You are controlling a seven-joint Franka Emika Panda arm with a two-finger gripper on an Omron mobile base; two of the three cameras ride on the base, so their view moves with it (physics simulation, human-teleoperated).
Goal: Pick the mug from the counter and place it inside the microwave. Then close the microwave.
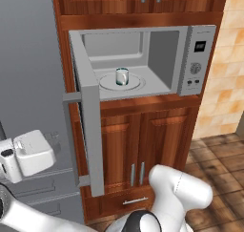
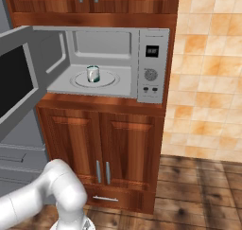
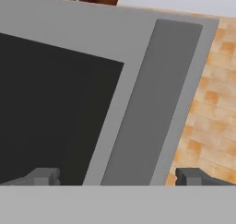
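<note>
With the jaws (image 3: 117, 177) spread wide and empty just before the door (image 3: 69, 108) and its bar handle (image 3: 152, 103), placing looks done: the mug (image 1: 122, 76) stands upright on the turntable (image 1: 107, 83) inside the microwave (image 1: 198, 59), leaving only the closing.

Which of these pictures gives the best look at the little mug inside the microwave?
The left base view: the mug stands upright on the turntable, seen nearly head-on inside the microwave. The right base view shows it too, slightly smaller. The hand view faces the door's outer side.
</note>
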